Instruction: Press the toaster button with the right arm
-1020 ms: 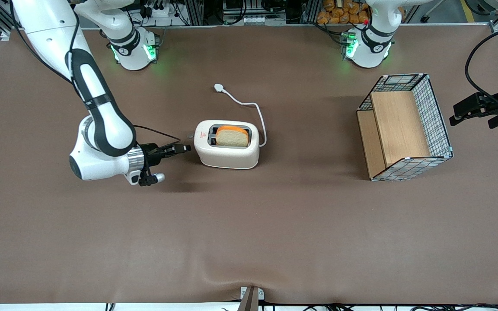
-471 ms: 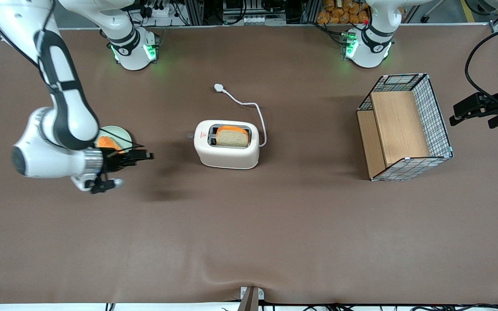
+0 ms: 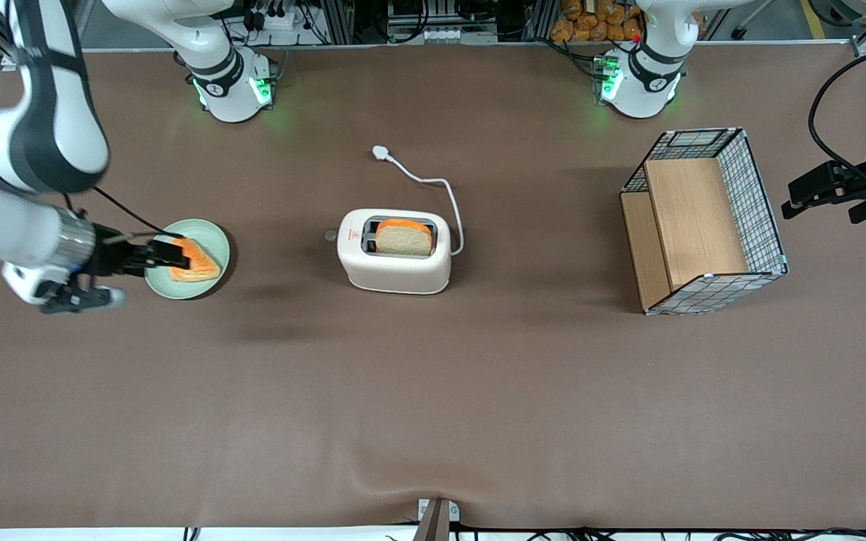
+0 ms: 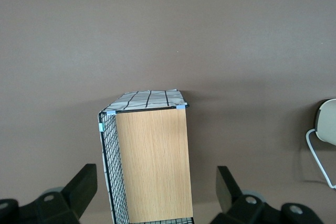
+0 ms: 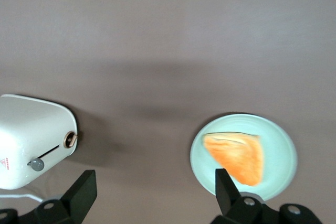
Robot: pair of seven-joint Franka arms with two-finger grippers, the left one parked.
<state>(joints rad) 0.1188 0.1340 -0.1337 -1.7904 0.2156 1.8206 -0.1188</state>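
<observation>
Over the green plate (image 3: 211, 282), well apart from the toaster (image 3: 394, 262), jaws (image 3: 170, 254) seemingly spread, holding nothing.

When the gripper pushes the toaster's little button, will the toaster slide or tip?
The toaster looks like light plastic on smooth cloth, so it may slide. It sits low and wide, so it probably won't tip. The gripper hangs over the plate, away from the button.

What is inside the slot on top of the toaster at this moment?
A slice of bread with an orange crust stands in the toaster, its upper part sticking out; its lower part is hidden in the slot. The pincer is open over the plate, away from the toaster.
</observation>
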